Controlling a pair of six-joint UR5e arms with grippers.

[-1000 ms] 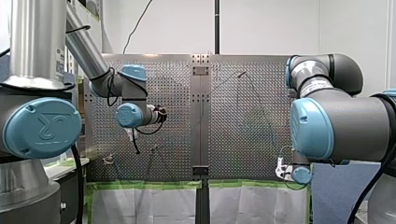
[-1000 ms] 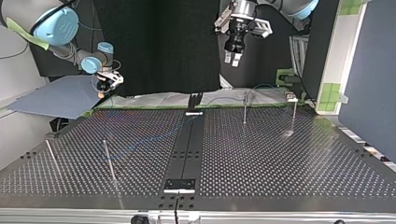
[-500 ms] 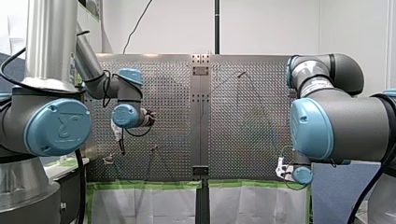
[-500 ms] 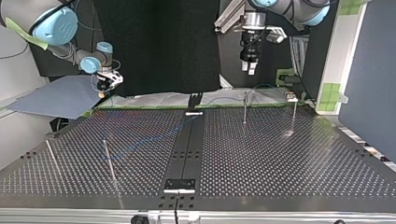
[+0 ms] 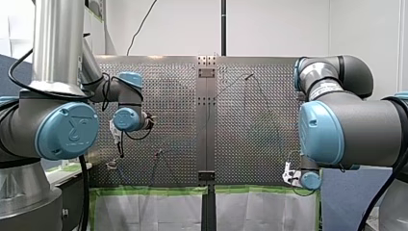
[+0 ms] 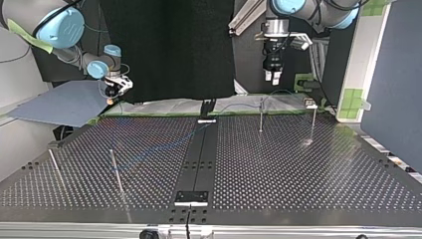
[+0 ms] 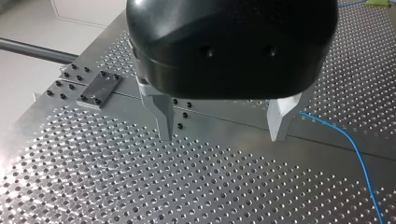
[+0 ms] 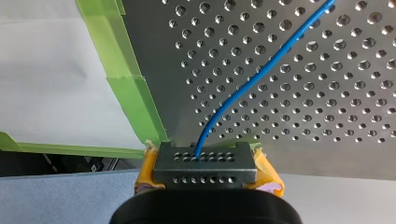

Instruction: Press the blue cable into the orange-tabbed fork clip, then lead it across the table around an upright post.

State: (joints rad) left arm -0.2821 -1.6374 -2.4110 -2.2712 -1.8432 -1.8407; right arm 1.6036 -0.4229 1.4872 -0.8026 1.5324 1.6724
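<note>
The blue cable [image 8: 261, 74] runs out of a grey perforated block [image 8: 205, 163] that my right gripper [image 8: 208, 179] is shut on, yellow pads on either side, just off the green-taped table edge. In the top view the blue cable [image 6: 159, 148] trails over the plate from my right gripper [image 6: 113, 89] at the far left corner. My left gripper [image 7: 222, 128] hangs open and empty above the plate, with the cable passing beside one metal finger [image 7: 280, 116]. At the top view's far right my left gripper [image 6: 272, 75] is high above a thin post [image 6: 261, 115]. A small clip [image 6: 311, 103] sits nearby.
Another post [image 6: 313, 122] rises near the clip, and two more posts [image 6: 116, 172] lean at the top view's near left. A dark rail [image 6: 199, 159] divides the perforated table. A blue-grey sheet [image 6: 59, 102] lies off the far left corner.
My left arm has swung toward the top view's right and come down a little, gripper still open. My right arm and the cable have not moved.
</note>
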